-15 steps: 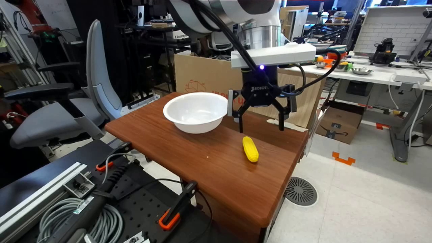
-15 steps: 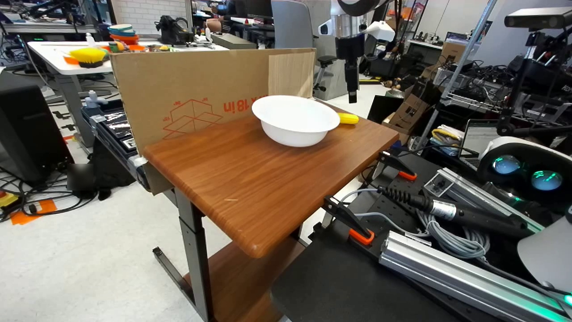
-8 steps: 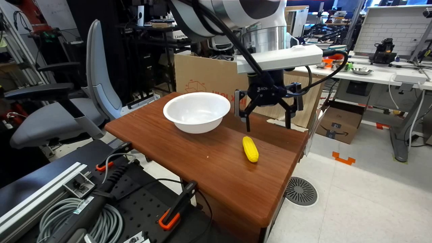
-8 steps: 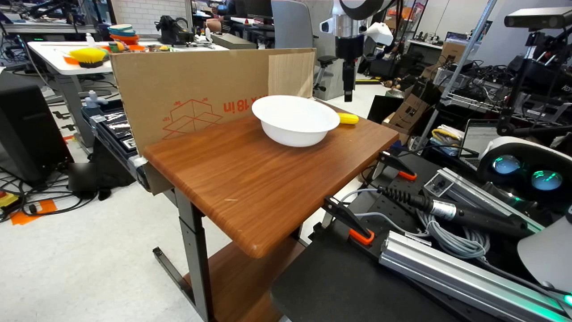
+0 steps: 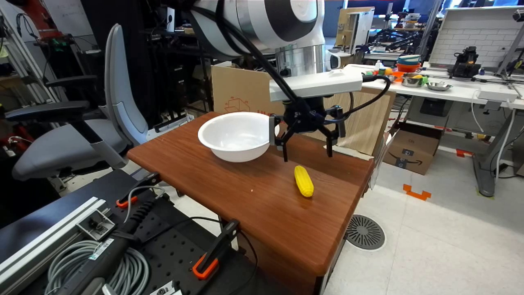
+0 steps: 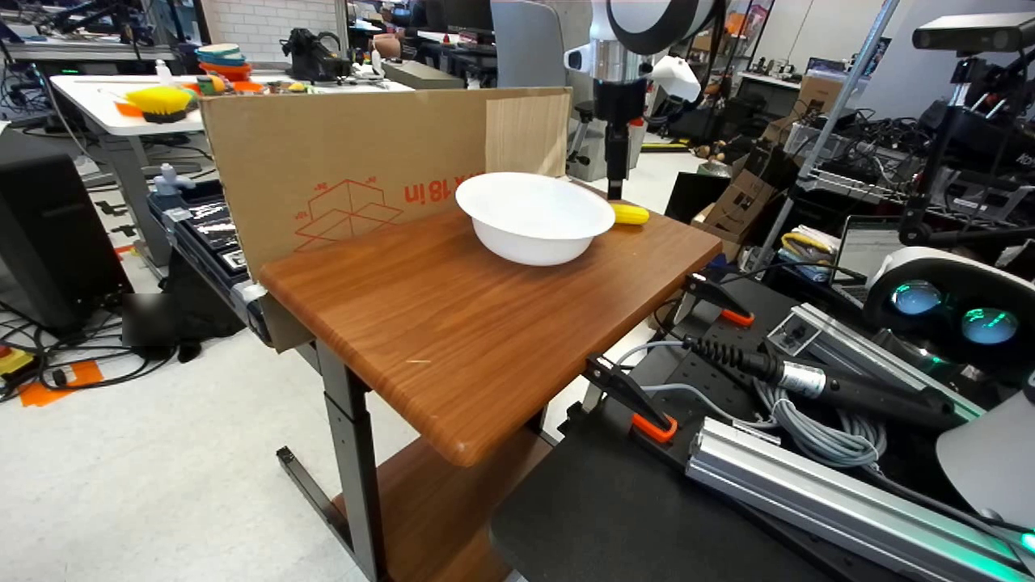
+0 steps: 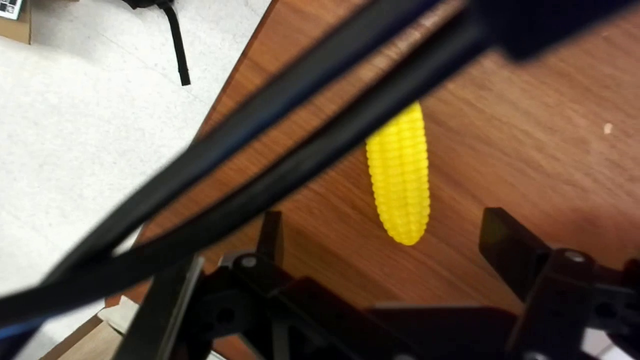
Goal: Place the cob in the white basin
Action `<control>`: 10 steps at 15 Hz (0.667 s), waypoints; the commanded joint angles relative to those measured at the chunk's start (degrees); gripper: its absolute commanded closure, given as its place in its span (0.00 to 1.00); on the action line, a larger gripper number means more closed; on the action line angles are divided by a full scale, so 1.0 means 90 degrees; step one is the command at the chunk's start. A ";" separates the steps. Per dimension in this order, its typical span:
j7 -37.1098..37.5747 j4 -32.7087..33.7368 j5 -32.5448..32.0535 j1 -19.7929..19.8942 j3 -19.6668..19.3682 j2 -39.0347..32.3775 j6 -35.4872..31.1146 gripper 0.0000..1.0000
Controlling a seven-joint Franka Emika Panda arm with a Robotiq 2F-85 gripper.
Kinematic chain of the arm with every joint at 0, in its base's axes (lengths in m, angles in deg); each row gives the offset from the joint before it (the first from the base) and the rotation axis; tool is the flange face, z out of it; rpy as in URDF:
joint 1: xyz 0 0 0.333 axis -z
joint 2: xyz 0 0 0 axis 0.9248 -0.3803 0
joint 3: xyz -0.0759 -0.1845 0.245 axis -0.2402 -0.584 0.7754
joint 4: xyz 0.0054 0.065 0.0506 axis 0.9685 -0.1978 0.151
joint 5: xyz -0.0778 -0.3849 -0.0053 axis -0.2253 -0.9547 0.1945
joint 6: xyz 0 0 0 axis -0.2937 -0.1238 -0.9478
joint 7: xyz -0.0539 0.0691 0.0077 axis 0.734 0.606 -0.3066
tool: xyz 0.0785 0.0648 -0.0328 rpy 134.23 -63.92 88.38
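Observation:
The yellow cob (image 5: 303, 181) lies on the brown table, to the right of the white basin (image 5: 237, 155) in an exterior view. In the other exterior view the basin (image 6: 530, 244) hides one end of the cob (image 6: 631, 214). My gripper (image 5: 307, 158) is open and empty, above the table and behind the cob, close to the basin's right side. It also shows edge-on beyond the basin (image 6: 614, 194). In the wrist view the cob (image 7: 401, 180) lies ahead of and between the open fingers (image 7: 382, 220), not touched. Cables hide its far end.
A cardboard sheet (image 6: 364, 162) stands along one edge of the brown table (image 6: 453, 323). A black bench (image 5: 176, 237) with orange-tipped clamps (image 5: 206, 266) and coiled cable adjoins another side. A grey chair (image 5: 82, 135) stands near the basin's side of the table.
My gripper moved slightly right, then left and lower, nearer the table. It stays open. The cob and basin have not moved.

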 commanded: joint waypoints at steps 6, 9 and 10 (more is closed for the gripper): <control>0.0033 -0.0487 0.0016 0.0063 0.0069 0.0077 -0.0123 0.00; 0.0237 -0.0406 -0.0083 0.0013 -0.0027 -0.0153 -0.0092 0.00; 0.0281 -0.0365 -0.0074 0.0023 -0.0043 -0.0201 -0.0079 0.00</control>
